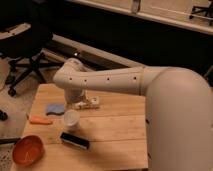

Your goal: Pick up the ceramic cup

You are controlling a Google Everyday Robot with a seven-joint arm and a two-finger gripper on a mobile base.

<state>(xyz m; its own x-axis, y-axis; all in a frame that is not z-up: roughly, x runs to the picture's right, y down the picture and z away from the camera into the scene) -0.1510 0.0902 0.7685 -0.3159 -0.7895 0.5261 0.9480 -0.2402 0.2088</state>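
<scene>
The ceramic cup (71, 120) is small, plain and white. It stands upright on the wooden table (115, 125), left of the middle. My white arm sweeps in from the right and bends above the table's far left part. My gripper (76, 98) hangs below that bend, just behind and above the cup, largely hidden by the arm. Nothing shows it touching the cup.
A white labelled bottle (88, 103) lies behind the cup. A blue sponge (54, 108) and an orange item (40, 120) lie to the cup's left. A black block (75, 140) lies in front of it. An orange bowl (27, 150) sits at the front left corner. An office chair (22, 45) stands beyond the table.
</scene>
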